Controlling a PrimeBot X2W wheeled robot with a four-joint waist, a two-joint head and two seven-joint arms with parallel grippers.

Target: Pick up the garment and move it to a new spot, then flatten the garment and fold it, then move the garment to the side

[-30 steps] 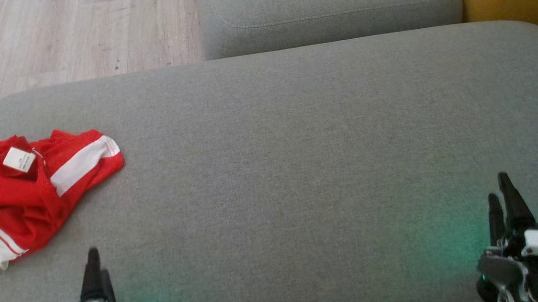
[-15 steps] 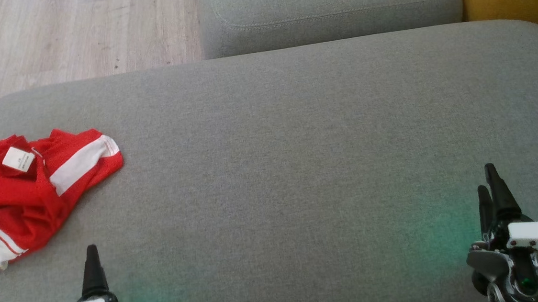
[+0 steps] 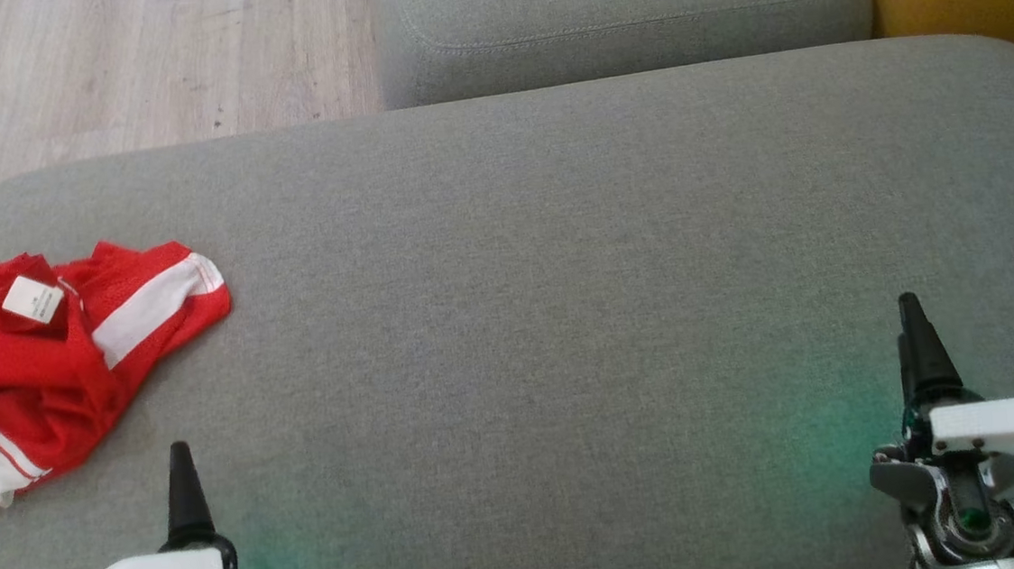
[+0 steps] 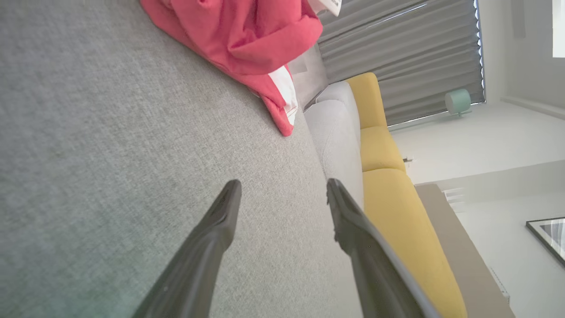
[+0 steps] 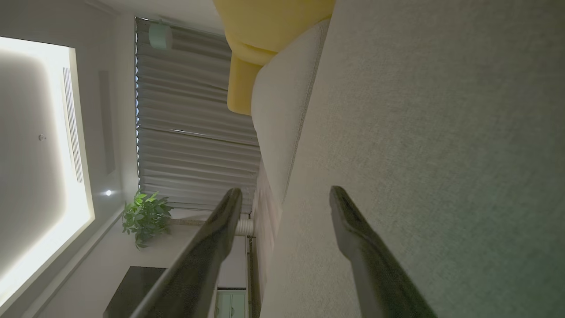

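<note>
Left gripper point(image 3: 180, 453) and right gripper point(image 3: 911, 311) hover low over the near edge of the grey cushion point(image 3: 519, 320), well apart. Both are rolled sideways with fingers pointing at the far edge, jaws spread and empty. The red garment point(image 3: 44, 375) lies crumpled at the cushion's left edge, near the left gripper, not touching. A second cushion point(image 3: 621, 13) sits beyond the far edge, with wood floor point(image 3: 92, 73) to its left.

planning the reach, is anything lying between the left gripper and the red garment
No. In the head view, bare grey cushion runs from the left gripper to the red garment. The left wrist view shows the same bare stretch.
</note>
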